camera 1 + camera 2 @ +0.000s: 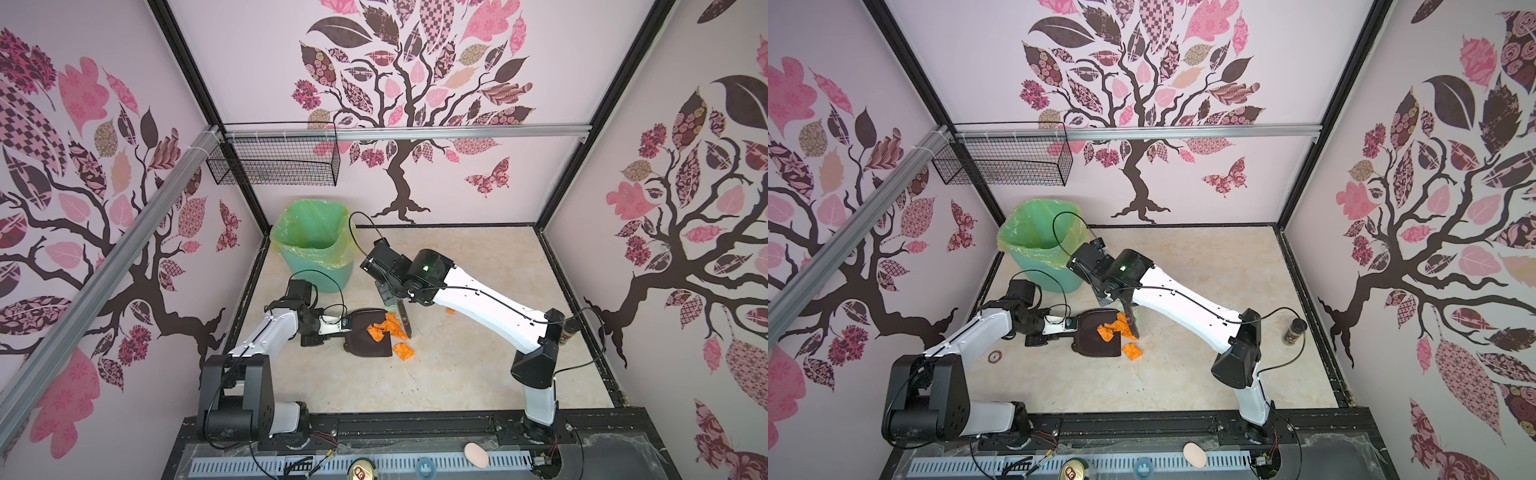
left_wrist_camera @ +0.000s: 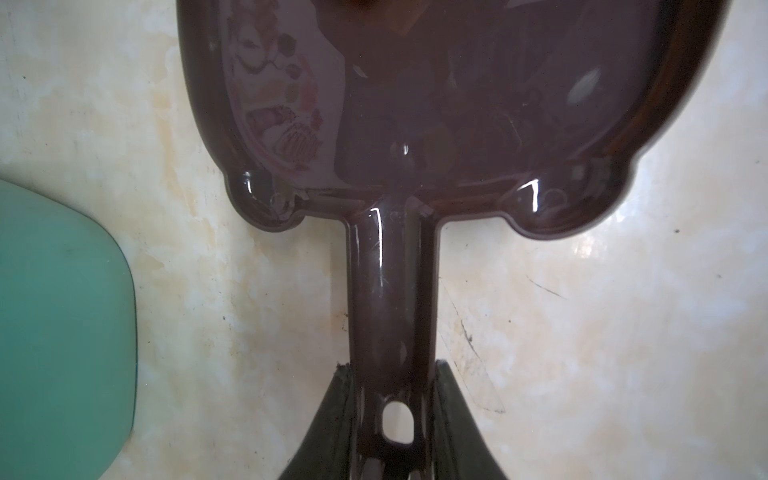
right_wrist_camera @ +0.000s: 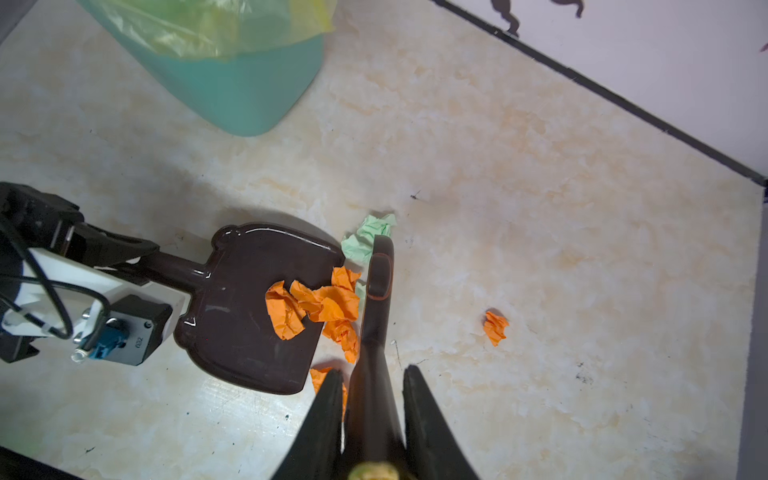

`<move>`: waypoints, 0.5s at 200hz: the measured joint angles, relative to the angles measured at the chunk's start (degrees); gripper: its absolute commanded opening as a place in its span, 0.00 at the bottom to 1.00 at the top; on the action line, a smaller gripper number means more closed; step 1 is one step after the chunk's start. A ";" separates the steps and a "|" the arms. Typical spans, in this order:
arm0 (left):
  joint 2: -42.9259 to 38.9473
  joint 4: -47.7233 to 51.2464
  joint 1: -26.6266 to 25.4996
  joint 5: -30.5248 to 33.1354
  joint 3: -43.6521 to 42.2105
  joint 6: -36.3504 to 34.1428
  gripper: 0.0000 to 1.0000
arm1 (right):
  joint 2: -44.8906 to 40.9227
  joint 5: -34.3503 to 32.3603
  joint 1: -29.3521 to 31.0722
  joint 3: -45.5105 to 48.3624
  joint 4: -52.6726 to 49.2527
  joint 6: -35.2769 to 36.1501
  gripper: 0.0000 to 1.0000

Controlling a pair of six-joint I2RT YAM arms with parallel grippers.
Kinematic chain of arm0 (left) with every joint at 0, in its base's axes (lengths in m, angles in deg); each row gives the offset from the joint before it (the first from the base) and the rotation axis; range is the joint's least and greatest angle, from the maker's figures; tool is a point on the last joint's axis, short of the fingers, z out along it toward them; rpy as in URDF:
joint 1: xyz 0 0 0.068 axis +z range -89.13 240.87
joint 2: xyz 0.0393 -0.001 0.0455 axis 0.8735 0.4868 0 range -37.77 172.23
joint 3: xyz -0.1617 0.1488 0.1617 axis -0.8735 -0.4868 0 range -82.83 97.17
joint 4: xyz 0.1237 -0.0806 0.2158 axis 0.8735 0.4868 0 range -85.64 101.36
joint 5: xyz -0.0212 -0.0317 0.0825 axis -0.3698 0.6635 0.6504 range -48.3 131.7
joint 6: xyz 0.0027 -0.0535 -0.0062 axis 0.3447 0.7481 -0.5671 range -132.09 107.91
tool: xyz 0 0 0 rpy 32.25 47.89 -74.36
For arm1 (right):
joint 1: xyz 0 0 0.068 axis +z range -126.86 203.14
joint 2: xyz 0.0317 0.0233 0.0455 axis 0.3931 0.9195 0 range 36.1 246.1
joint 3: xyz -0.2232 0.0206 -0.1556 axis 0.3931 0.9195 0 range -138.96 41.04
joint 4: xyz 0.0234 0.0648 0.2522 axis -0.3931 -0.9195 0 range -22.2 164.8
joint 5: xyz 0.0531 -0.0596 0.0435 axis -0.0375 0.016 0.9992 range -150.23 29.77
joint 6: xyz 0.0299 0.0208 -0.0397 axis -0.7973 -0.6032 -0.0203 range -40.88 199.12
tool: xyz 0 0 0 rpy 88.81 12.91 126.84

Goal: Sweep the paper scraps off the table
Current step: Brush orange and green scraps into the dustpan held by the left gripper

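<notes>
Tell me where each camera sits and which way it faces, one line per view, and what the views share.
Both top views: high above the front rail, looking down at the table, the bin, the left arm and the right arm.
Left wrist: behind the left gripper, looking along the dustpan handle it clamps; only its fingers show.
Right wrist: behind the right gripper, looking down the brush it holds at the paper scraps; the left gripper shows too.
Shared: both wrist views show the dustpan and the bin's side.
</notes>
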 measured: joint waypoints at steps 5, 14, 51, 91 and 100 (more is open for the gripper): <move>0.00 0.00 0.00 0.09 0.00 0.00 0.02 | 0.00 -0.79 -0.04 -0.68 -0.28 0.72 0.00; 0.00 -0.04 0.00 0.13 0.00 0.00 0.02 | 0.00 -1.66 -0.42 -1.55 -0.22 3.41 0.00; 0.00 -0.04 0.00 0.31 0.00 0.20 0.02 | 0.39 -1.86 -4.59 -1.73 4.00 20.02 0.00; -0.04 -0.04 0.00 0.50 -0.04 1.01 0.02 | 0.44 -1.90 -10.01 9.29 20.85 44.74 0.00; -0.04 -0.04 0.00 0.55 -0.04 1.18 0.02 | 0.66 -0.63 -10.43 12.70 24.13 49.37 0.00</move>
